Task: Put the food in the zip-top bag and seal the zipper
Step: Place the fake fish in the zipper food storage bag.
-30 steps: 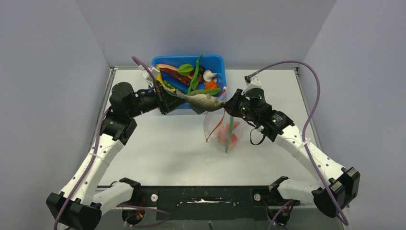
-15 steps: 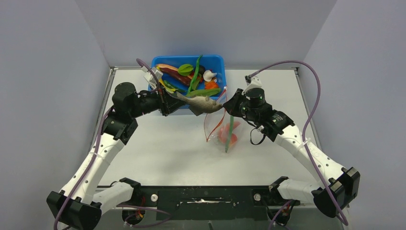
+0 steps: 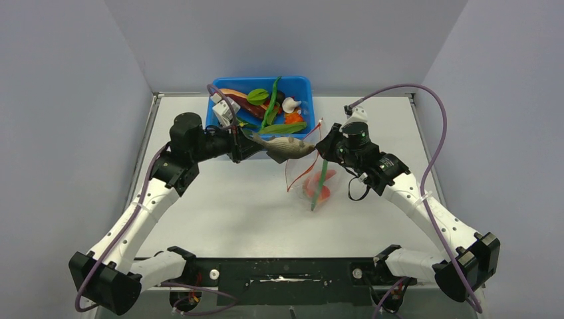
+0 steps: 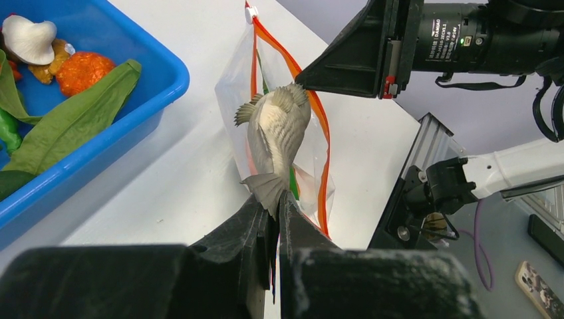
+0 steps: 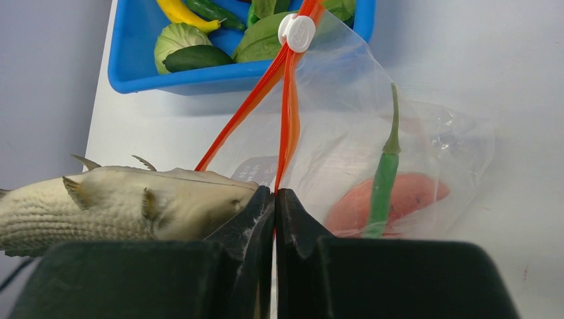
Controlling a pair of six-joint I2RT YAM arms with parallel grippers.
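We see the left gripper (image 4: 274,214), its jaws clamped on the tail of a grey fish (image 4: 276,129); the fish's head sits at the open mouth of the clear bag (image 5: 346,113); the right gripper (image 5: 274,199) has its jaws pinched together on the bag's orange zipper (image 5: 287,113), holding the mouth up; a green pod (image 5: 384,166) and an orange slice (image 5: 406,196) lie inside; the blue tub (image 3: 302,85) sits just beyond the bag.

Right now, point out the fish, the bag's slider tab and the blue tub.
fish (image 4: 276,131), left wrist view, on its grey flank.
slider tab (image 5: 296,32), right wrist view, on the clip's middle.
blue tub (image 3: 306,93), top view, on its right wall.
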